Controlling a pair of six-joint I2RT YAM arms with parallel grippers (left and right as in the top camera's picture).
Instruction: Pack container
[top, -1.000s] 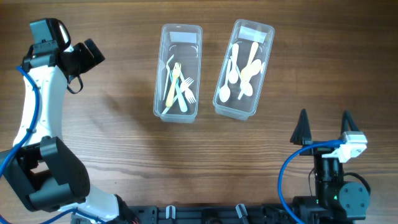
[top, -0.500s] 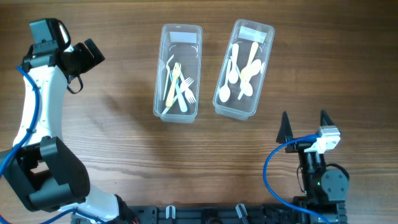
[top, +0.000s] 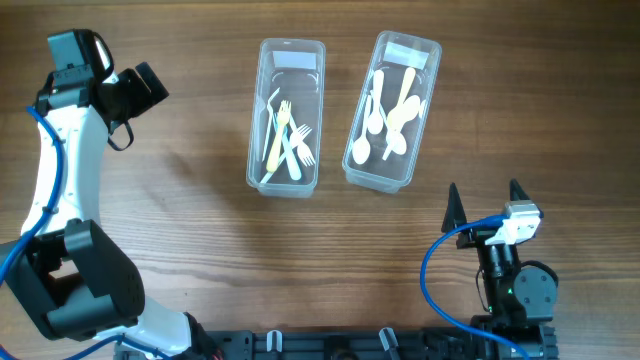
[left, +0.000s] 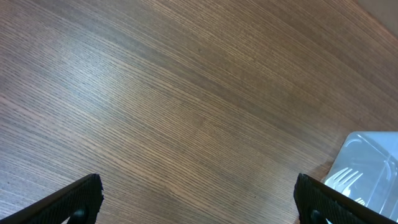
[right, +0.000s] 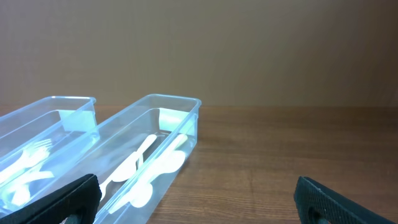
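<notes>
Our right hand (top: 483, 190) sits well above the bench (top: 180, 210). Its two fingers (right: 65, 200) are spread wide, with nothing between them and nothing held. Ahead of this hand and a little to its left lies the spoon container (top: 410, 43), a clear plastic tub, near the fingertips but apart from them. In it we see several pale spoons (top: 388, 120), white and cream, lying lengthwise in a loose pile.

Farther to the left of that hand, just beside the spoon container with a narrow gap between the two, lies the fork container (top: 292, 43), a second clear tub of the same kind. It holds forks (top: 283, 140) in white, yellow and pale blue, crossed over one another. In the right wrist view both tubs run away from the hand on its left side, the spoon container being the closer one.

Our left hand (left: 198, 202) is well apart from both tubs, out beyond the fork container. Its fingers (left: 74, 200) stand far apart at the two lower corners of its wrist view, with only bare wood between them, so it too is wide open and grips nothing. One corner of the fork container, with white tines inside, shows just past the finger at the right edge of that view.
</notes>
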